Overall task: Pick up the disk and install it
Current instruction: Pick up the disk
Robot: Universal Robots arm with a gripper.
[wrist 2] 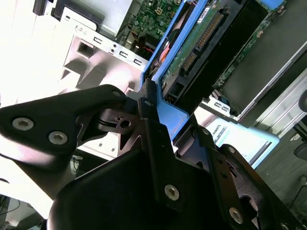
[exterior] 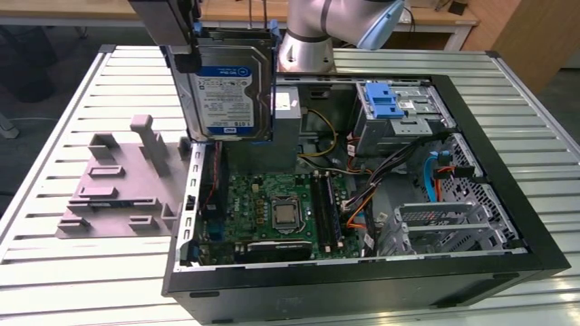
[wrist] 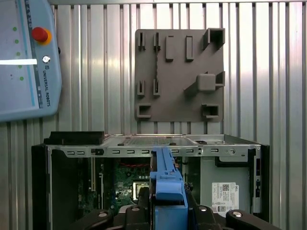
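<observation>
Gripper (wrist 2: 175, 127) first: in the second wrist view we see its black metal fingers (wrist 2: 152, 129) clamped on the blue plastic bracket of the disk (exterior: 231, 95), with the bracket squeezed between them. We find the disk held upright in the air, its blue-and-white label facing outward. In the exterior view it sits at about eleven o'clock from the processor socket (exterior: 285, 212). Its lower edge hangs close above the rim of the open computer case (exterior: 507, 204); we cannot tell whether the two touch.

Inside the case, the flat green motherboard (exterior: 263, 197) lies uncovered. Orange and blue cables (exterior: 426, 173) crowd the space at three o'clock from the socket. A metal drive cage with a ribbed blue latch (exterior: 390, 102) stands at one o'clock. At nine o'clock a matt grey fixture plate (exterior: 118, 190) with upright blocks rests on the slatted metal table (exterior: 54, 88).
</observation>
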